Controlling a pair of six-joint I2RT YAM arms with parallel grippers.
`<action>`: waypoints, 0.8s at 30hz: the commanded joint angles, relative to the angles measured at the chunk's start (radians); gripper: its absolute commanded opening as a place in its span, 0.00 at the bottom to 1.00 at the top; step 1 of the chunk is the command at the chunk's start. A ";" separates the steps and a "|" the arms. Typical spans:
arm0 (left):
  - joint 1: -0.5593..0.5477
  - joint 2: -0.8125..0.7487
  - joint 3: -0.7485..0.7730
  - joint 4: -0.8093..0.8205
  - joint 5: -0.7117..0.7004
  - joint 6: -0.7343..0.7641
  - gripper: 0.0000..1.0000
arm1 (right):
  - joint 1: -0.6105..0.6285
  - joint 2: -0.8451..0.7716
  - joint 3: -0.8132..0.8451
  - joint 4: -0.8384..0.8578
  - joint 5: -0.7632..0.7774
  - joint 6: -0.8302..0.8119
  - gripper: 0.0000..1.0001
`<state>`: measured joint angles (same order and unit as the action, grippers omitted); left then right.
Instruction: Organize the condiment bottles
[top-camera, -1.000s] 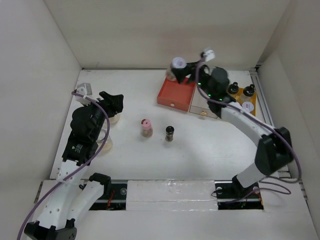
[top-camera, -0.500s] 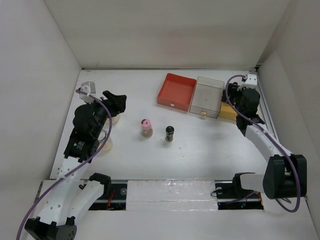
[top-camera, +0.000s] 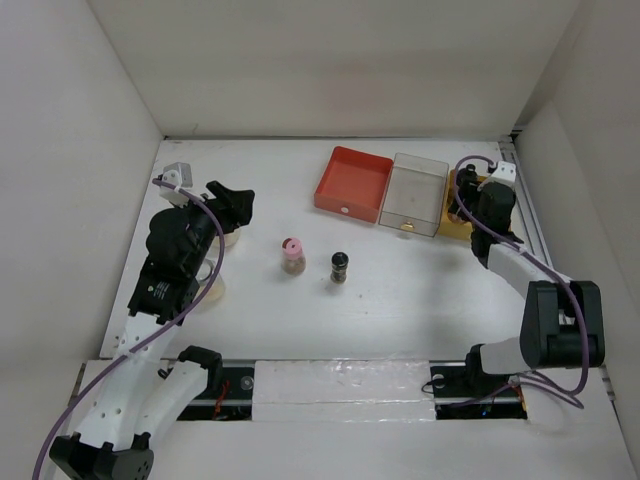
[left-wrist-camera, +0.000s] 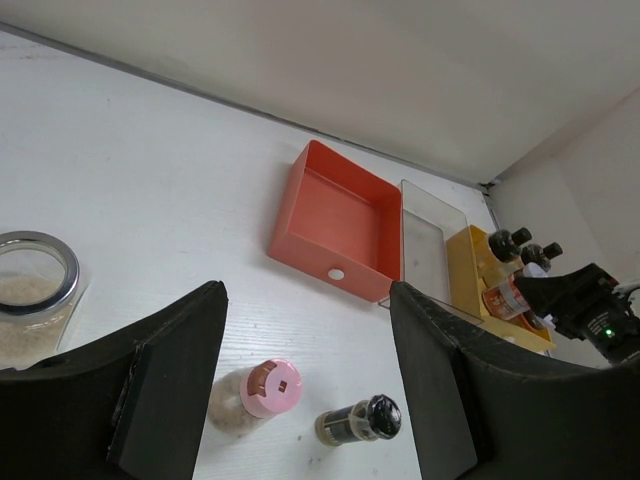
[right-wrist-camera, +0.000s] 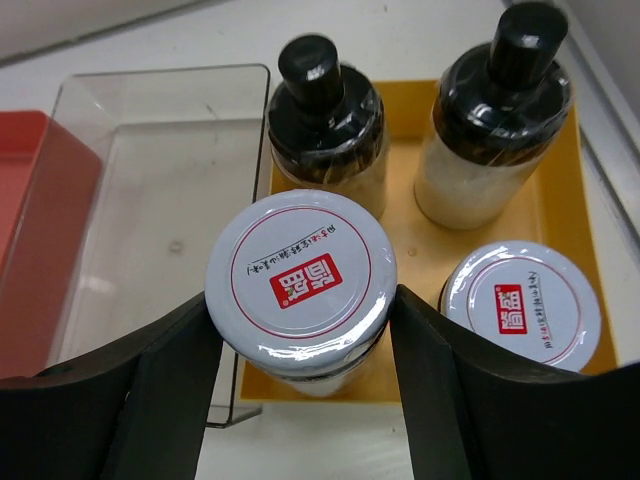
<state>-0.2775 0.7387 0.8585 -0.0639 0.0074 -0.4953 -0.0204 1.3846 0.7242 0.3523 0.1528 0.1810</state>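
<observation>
Fingers spread and empty on our left gripper, pink-lidded jar and dark jar standing well left of the yellow tray. Our right gripper clamps the white-lidded jar over that tray's left edge, so we could catch the rim or topple the black-capped bottle behind it. A second ago it hung over the red tray.

The right pincer has swung away from the red square plastic tray and over to the yellow square plastic tray. The clear jar with the round white lid came along and is now in the yellow tray.
</observation>
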 joint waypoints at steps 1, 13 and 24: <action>0.006 -0.004 -0.001 0.049 0.014 0.011 0.61 | -0.009 0.005 0.020 0.184 0.024 0.018 0.51; 0.006 0.005 -0.001 0.058 0.023 0.011 0.61 | 0.002 0.047 0.090 0.067 0.061 0.018 0.58; 0.006 -0.004 -0.010 0.058 0.032 0.001 0.61 | -0.007 0.056 0.096 -0.045 0.017 0.057 0.68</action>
<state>-0.2775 0.7486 0.8585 -0.0494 0.0254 -0.4957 -0.0204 1.4750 0.7712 0.2466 0.1871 0.2153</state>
